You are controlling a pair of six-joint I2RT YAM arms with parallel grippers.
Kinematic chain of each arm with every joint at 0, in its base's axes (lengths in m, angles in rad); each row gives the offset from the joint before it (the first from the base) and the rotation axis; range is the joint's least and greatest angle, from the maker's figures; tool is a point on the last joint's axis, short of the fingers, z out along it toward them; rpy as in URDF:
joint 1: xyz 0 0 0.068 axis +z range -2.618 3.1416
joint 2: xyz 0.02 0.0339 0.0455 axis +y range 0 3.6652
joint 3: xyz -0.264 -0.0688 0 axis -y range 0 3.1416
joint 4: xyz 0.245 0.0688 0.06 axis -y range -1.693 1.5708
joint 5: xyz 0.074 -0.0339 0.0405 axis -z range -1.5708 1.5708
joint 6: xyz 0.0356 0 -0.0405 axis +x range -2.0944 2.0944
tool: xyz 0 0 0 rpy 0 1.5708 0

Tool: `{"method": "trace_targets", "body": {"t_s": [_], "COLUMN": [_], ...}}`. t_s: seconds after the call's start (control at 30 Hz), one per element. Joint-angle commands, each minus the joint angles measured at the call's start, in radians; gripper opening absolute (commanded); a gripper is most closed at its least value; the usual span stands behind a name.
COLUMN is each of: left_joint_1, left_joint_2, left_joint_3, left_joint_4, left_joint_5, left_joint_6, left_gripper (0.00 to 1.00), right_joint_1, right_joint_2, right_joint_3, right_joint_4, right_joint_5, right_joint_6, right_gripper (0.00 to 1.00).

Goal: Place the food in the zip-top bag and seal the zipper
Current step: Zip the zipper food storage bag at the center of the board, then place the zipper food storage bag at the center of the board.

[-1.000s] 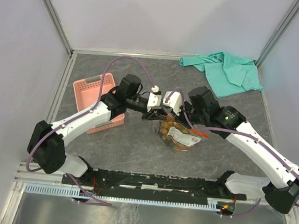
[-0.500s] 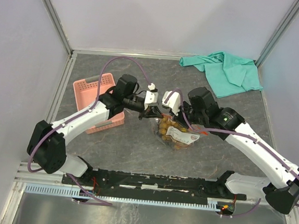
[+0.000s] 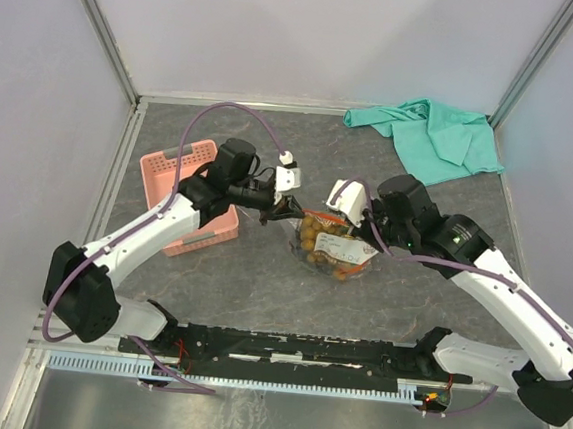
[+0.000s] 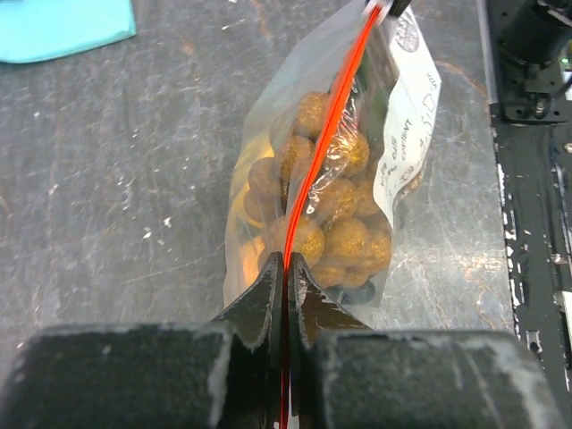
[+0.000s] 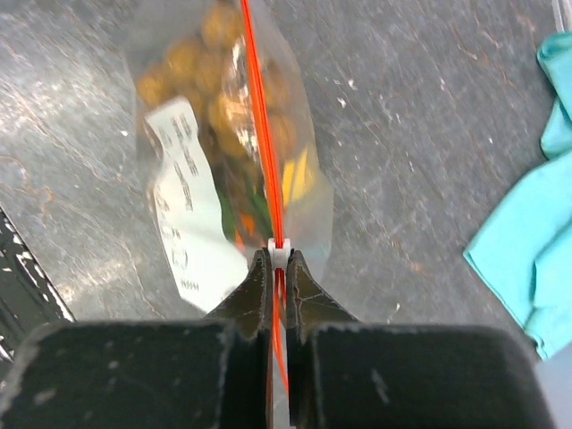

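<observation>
The clear zip-top bag (image 3: 332, 249) hangs between my two grippers above the grey table. It holds brown berries (image 4: 344, 237), a yellow fruit (image 5: 298, 174) and dark grapes. Its orange-red zipper (image 4: 322, 134) runs taut from one gripper to the other. My left gripper (image 3: 289, 209) is shut on the left end of the zipper (image 4: 286, 261). My right gripper (image 3: 345, 206) is shut on the right end, its tips at the white slider (image 5: 279, 255). The zipper also shows in the right wrist view (image 5: 259, 125).
A pink slotted basket (image 3: 188, 191) stands at the left, under my left arm. A teal cloth (image 3: 432, 135) lies at the back right and shows in the right wrist view (image 5: 536, 241). A black rail (image 3: 285, 350) runs along the near edge.
Both grippers have moved apart, the left one leftward and the right one rightward. The bag's zipper is now stretched longer between them and the bag has shifted a little toward the back.
</observation>
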Motion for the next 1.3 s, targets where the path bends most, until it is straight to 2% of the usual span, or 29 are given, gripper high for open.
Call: {"method": "trace_targets", "body": {"t_s": [0.0,0.3,0.5,0.63,0.7,0.8,0.87,1.0,1.13,1.23,1.27], "left_joint_1": [0.040,0.063,0.063,0.062,0.060,0.060,0.060,0.060,0.059,0.059,0.059], "left_joint_2": [-0.062,-0.078,-0.031,-0.008,-0.007,-0.031,-0.065,-0.163,-0.260,-0.332,-0.361], "left_joint_3": [-0.006,-0.001,0.068,0.058,0.032,-0.031,-0.067,-0.121,-0.133,-0.139,-0.145], "left_joint_4": [-0.001,0.031,0.069,0.141,0.152,0.152,0.158,0.197,0.190,0.163,0.152], "left_joint_5": [-0.123,-0.202,-0.219,-0.216,-0.195,-0.172,-0.178,-0.244,-0.339,-0.435,-0.481], "left_joint_6": [-0.062,-0.068,-0.058,-0.096,-0.092,-0.100,-0.126,-0.206,-0.305,-0.416,-0.455], "left_gripper": [0.03,0.03,0.03,0.03,0.07,0.20,0.32,0.43,0.53,0.59,0.65], "right_joint_1": [-0.039,-0.120,-0.141,-0.143,-0.143,-0.143,-0.143,-0.143,-0.143,-0.143,-0.142], "right_joint_2": [-0.056,-0.075,-0.031,0.013,0.031,0.034,0.005,-0.069,-0.126,-0.167,-0.190], "right_joint_3": [0.026,-0.017,-0.009,-0.012,-0.016,-0.038,-0.064,-0.100,-0.104,-0.103,-0.109], "right_joint_4": [-0.084,-0.065,0.072,0.169,0.178,0.162,0.166,0.191,0.195,0.187,0.188], "right_joint_5": [0.130,0.258,0.309,0.287,0.249,0.181,0.143,0.095,0.064,0.081,0.102], "right_joint_6": [0.002,0.056,0.069,0.052,0.051,0.087,0.114,0.151,0.184,0.213,0.223], "right_gripper": [0.02,0.02,0.02,0.02,0.02,0.02,0.09,0.32,0.50,0.66,0.72]}}
